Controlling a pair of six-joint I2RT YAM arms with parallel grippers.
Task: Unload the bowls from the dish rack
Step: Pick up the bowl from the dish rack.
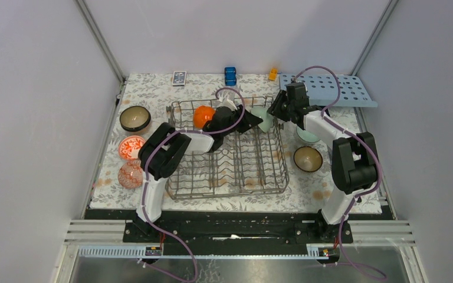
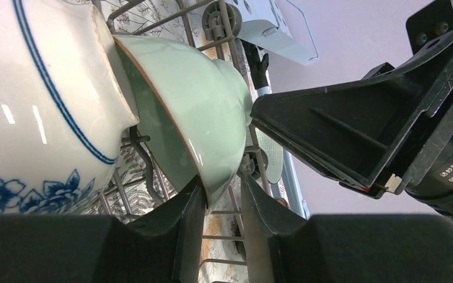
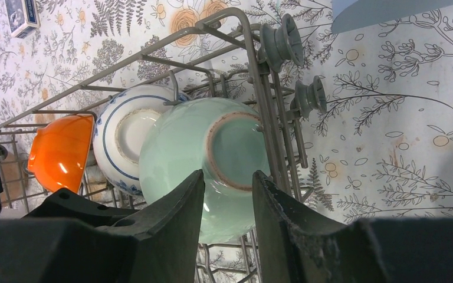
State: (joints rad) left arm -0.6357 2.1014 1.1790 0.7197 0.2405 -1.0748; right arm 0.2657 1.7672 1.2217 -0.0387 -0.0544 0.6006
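Grey wire dish rack (image 1: 230, 190), far end: orange ceramic bowl (image 1: 202, 116), blue-and-white bowl (image 3: 124, 132), pale green bowl (image 3: 177, 147). Left pincer (image 2: 222, 180) narrow, astride green rim, grip unclear; right pincer (image 3: 229, 175) part-open at foot.

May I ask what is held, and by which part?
The left gripper straddles the rim of the green bowl; whether it grips cannot be told. The right gripper holds nothing.

Top ext cam: high, behind arm bases, looks down over whole table. Left wrist cam: v. close, looks sideways past left gripper (image 2: 221, 191) at pale green bowl (image 2: 206, 106) rim just ahead. Right wrist cam: close, looks down past right gripper (image 3: 228, 180) at same bowl's foot. All 3 share that dish rack (image 1: 253, 171) corner.
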